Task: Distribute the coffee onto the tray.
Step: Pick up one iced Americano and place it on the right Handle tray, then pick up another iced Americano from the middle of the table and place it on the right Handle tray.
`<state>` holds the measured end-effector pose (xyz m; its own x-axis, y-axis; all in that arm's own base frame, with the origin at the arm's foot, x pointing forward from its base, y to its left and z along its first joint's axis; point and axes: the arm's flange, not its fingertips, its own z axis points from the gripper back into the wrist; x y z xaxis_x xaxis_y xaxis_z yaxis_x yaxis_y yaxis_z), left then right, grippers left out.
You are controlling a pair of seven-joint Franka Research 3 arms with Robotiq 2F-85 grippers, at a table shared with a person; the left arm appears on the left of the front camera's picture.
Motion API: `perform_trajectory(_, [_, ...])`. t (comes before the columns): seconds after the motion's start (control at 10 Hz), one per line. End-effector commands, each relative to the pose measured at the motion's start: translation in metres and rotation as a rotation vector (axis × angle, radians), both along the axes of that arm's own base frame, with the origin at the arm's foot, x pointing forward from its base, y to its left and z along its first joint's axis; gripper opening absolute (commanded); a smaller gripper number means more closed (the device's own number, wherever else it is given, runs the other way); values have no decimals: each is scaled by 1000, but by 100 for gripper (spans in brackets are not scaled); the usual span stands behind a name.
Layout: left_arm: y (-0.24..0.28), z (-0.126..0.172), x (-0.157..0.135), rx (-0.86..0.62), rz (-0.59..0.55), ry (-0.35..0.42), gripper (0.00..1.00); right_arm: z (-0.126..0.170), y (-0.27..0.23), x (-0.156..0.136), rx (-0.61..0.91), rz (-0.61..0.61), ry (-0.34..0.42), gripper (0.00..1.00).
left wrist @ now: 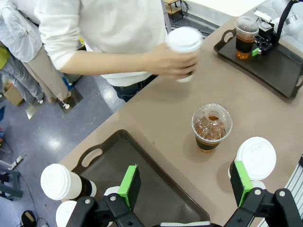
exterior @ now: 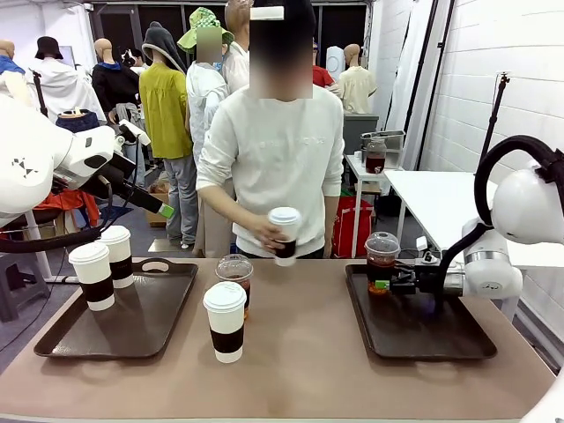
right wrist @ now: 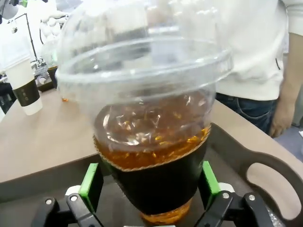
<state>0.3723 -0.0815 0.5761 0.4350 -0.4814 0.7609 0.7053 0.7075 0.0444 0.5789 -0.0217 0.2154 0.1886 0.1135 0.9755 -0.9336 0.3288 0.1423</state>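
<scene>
My right gripper [exterior: 388, 284] [right wrist: 149, 189] is open around a clear dome-lidded cup of dark coffee [exterior: 382, 263] [right wrist: 151, 142] that stands at the far-left corner of the right tray [exterior: 423, 330]. High over the left tray [exterior: 132, 322] [left wrist: 156, 189], my left gripper [exterior: 166, 211] [left wrist: 184, 182] is open with nothing in it. On that tray stand two sleeved paper cups [exterior: 92, 275] [exterior: 116, 256]. A third paper cup [exterior: 226, 320] [left wrist: 255, 158] and the second clear cup [exterior: 235, 278] [left wrist: 211, 127] stand mid-table. The person's hand holds a fourth paper cup [exterior: 284, 235] [left wrist: 184, 47] above the table's far edge.
The person stands at the middle of the far side, one arm reaching over the table. Most of the right tray's floor in front of the clear cup is bare, as is the near half of the left tray. A white table [exterior: 441, 198] stands behind at the right.
</scene>
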Motion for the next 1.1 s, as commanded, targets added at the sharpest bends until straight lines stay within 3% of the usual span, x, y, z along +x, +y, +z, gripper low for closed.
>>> perform_trajectory(0.0, [1,-1,0,-6,-4,7,100,15,-1,-22,-21,-4,-4,100])
perform_trajectory(0.4, [1,-1,0,-6,-4,7,100,22,-6,-41,-34,-22,26,100])
perform_trajectory(0.8, [1,-1,0,-6,-4,7,100,26,-19,-41,-51,-100,35,100])
perform_trajectory(1.0, [1,-1,0,-6,-4,7,100,20,-20,-37,-51,-62,20,100])
